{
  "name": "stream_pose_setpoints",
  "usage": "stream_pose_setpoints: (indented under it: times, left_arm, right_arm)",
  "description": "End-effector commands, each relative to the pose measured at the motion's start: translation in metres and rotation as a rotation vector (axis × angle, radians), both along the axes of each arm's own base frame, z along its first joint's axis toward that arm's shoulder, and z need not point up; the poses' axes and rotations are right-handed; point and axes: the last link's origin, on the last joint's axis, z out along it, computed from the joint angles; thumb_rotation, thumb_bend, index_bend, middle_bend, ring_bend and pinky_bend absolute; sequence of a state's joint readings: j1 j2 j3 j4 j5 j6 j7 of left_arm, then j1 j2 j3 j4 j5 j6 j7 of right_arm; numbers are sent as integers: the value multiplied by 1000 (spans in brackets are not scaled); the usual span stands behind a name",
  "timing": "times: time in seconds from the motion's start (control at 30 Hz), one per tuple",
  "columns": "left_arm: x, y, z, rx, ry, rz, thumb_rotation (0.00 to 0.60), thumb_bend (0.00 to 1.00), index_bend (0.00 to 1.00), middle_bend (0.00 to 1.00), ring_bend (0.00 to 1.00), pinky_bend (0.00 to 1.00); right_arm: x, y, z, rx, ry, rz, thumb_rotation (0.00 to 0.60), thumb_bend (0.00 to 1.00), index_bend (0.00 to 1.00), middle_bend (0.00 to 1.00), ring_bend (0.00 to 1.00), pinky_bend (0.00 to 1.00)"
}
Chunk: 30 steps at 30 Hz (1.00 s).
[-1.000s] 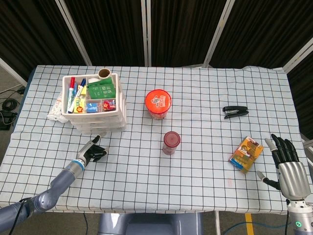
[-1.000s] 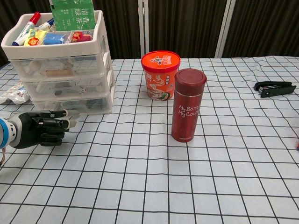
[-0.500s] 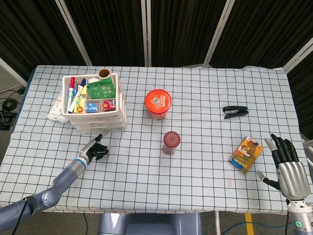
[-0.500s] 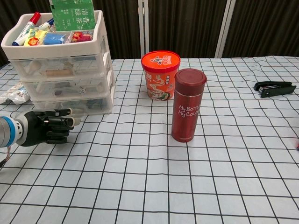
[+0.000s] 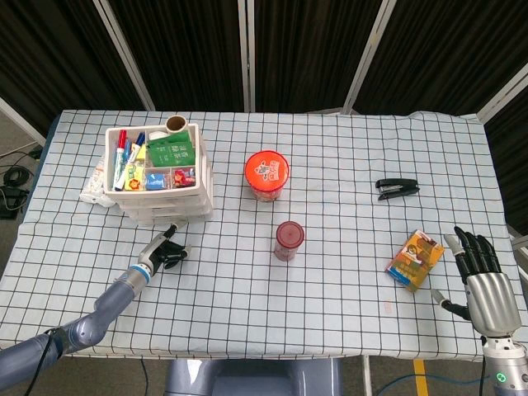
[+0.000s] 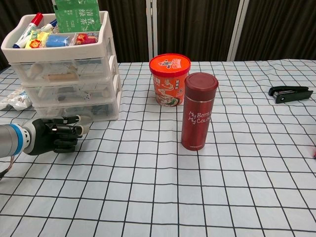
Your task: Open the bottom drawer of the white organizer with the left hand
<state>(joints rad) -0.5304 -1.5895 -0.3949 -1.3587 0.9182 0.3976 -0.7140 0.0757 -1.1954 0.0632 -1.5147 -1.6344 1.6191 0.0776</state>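
Note:
The white organizer [image 5: 165,186] [image 6: 69,74] stands at the far left of the table, its top tray full of markers and small items, with three clear drawers below. The bottom drawer [image 6: 79,111] is closed. My left hand [image 5: 163,252] [image 6: 54,136] lies low on the table just in front of that drawer, fingers curled in with one reaching toward the drawer front, holding nothing. My right hand [image 5: 480,276] hovers at the table's right front edge with its fingers spread.
An orange cup of noodles [image 5: 266,174] [image 6: 169,79] and a red bottle [image 5: 289,240] [image 6: 199,111] stand mid-table. A black stapler [image 5: 397,189] [image 6: 290,93] and a yellow box [image 5: 415,259] lie to the right. A plastic packet [image 6: 15,100] lies left of the organizer.
My left hand has slid forward and to the right along the table, closer to the bottom drawer's front. The right hand has barely moved.

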Motion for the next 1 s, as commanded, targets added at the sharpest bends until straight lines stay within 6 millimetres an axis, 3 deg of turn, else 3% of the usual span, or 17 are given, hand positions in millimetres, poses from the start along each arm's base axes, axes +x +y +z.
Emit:
stream_pose_setpoints:
  times: [0.03,0.43,1.0]
  left_arm:
    - [1,0,-1,-1,2,-6,600,546,46,974,1000,932]
    - [4,-1,0,-1,3,-30,600,546,111,974,1000,933]
    - [7,-9,-1,-17,8,-61,600,546,129,975,1000,933]
  right_arm:
    - [0,0,0,0,0,-1,600,55,31,0,0,0]
    - [-1,0,0,-2,-2,-9,600,55,31,0,0,0]
    - [-1,0,1,-1,-1,-17,600,55,31,0,0,0]
